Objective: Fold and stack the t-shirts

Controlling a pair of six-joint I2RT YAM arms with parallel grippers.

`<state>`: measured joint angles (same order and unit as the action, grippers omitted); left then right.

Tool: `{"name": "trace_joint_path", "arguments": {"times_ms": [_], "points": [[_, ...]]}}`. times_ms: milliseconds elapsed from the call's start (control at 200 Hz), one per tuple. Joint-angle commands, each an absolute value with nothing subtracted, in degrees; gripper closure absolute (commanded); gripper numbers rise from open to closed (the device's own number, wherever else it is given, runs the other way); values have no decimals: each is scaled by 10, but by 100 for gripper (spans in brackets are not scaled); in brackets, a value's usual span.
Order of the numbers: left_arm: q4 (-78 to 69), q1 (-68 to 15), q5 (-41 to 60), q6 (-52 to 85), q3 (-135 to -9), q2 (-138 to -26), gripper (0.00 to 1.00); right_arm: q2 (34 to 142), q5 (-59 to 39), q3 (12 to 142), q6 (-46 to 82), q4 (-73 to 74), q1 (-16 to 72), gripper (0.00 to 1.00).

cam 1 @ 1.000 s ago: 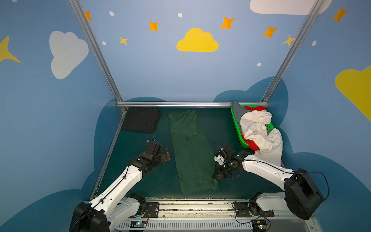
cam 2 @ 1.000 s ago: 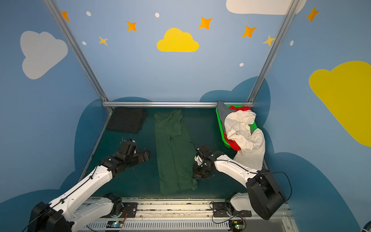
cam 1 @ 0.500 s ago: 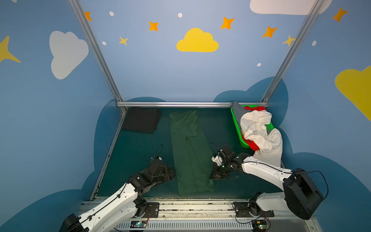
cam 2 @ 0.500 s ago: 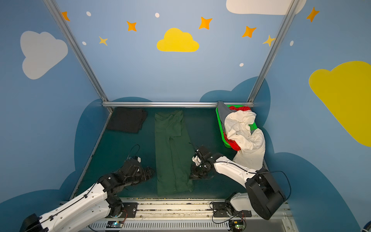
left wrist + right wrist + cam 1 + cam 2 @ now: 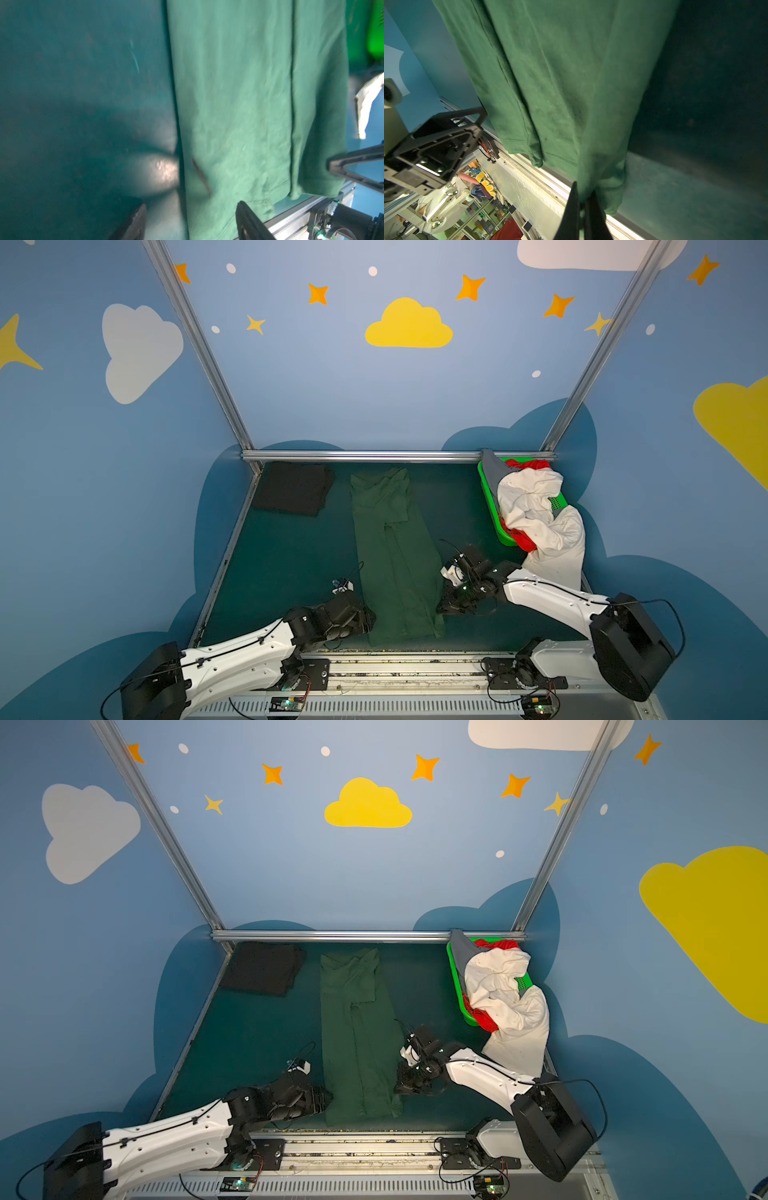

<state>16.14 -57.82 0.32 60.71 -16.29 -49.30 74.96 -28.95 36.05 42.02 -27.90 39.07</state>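
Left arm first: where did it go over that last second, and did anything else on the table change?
The left end effector swept from mid-table back toward the near edge and now stands open astride the dark green t-shirt's left edge. The right end effector slid slightly nearer along the opposite edge and is shut on that shirt's near right corner. The folded black t-shirt and the basket stayed put.

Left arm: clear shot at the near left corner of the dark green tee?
Likely yes: the left end effector is open, straddling the edge of the dark green tee by that corner; nothing in the way.
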Motion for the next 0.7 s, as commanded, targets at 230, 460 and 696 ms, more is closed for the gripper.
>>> {"name": "trace_joint_path", "arguments": {"times_ms": [230,460,696], "points": [[137,-632,-19,659,-134,-499,42,751,-300,352,415,-264,386,100],[115,-635,15,609,-158,-584,50,753,-285,362,391,-287,386,100],[81,-669,44,568,-208,-717,93,743,-269,359,395,-293,385,100]]}}
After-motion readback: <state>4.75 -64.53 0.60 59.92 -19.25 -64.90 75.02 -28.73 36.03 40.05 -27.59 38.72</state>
